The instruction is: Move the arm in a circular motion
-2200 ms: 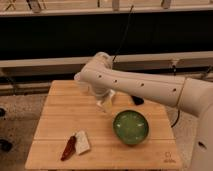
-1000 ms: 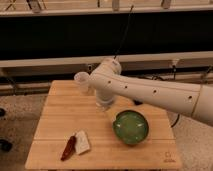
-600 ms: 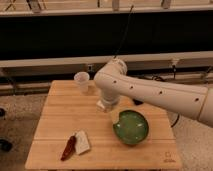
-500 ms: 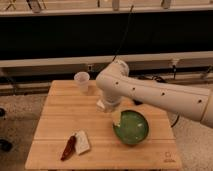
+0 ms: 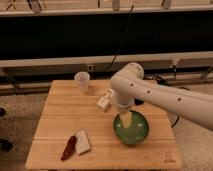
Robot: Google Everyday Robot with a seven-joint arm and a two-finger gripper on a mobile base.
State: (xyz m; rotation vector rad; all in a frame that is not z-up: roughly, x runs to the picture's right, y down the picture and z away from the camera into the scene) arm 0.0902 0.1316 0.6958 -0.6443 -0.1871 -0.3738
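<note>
Bowl first, operator: take the green bowl as your landmark, sitting on the wooden table toward its right front part. Your arm comes in from the right edge of the view, a thick glossy white tube with small dark dots along it, running up and to the left to a rounded elbow joint that sits above and just behind the bowl. From that joint a shorter white segment drops straight down toward the bowl. The gripper hangs at the end of it, over the bowl's back-left part, showing as a pale tip against the green interior. You cannot tell from this view whether it is touching the bowl or only above it, and you cannot tell whether it is released or clenched.

Left of the bowl and just behind it, a small white carton lies on the table, partly close against the descending arm segment. Farther behind and to the left of the bowl stands a translucent plastic cup, upright, near the table's back edge. Well to the left of the bowl, toward the front, a red chili pepper lies beside a small white packet, the two touching or nearly so.
</note>
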